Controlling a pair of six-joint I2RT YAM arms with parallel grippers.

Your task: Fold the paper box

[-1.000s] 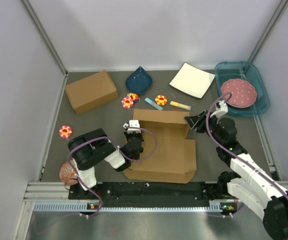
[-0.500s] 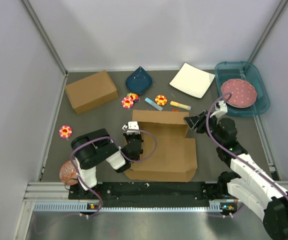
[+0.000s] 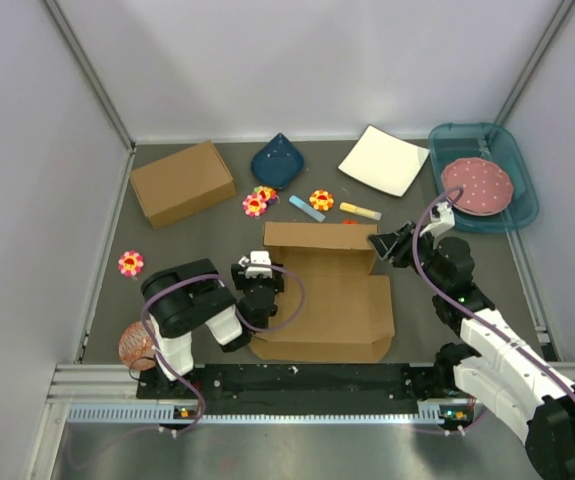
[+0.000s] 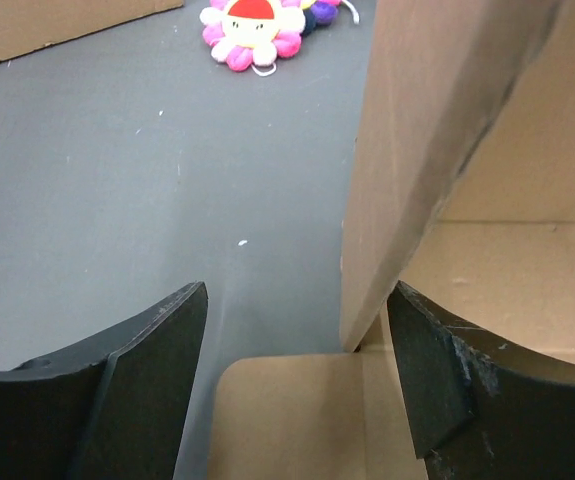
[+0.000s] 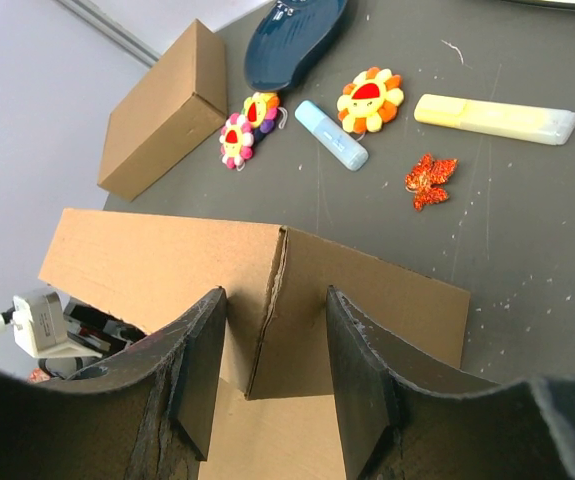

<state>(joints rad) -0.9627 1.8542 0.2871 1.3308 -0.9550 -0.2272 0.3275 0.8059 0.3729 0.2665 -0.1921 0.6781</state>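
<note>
The paper box (image 3: 332,305) lies flat mid-table with its back wall (image 3: 317,238) standing upright. My left gripper (image 3: 256,273) is open at the box's left edge. In the left wrist view its fingers (image 4: 137,370) flank a rounded flap (image 4: 287,415) lying on the mat, and an upright cardboard edge (image 4: 407,170) rises just inside the right finger. My right gripper (image 3: 381,244) sits at the wall's right end. In the right wrist view its fingers (image 5: 195,370) close on the folded corner (image 5: 277,310), where wall and side flap meet.
A deeper brown box (image 3: 182,182) stands at the back left. A blue dish (image 3: 276,160), flower toys (image 3: 255,205), two markers (image 3: 307,208) and a white plate (image 3: 383,160) lie behind the paper box. A teal tray (image 3: 467,140) holds a pink plate (image 3: 477,186).
My left gripper had pinched shut at the box's left side, then opened and drew back a little to the left. The right gripper and the raised wall have not moved.
</note>
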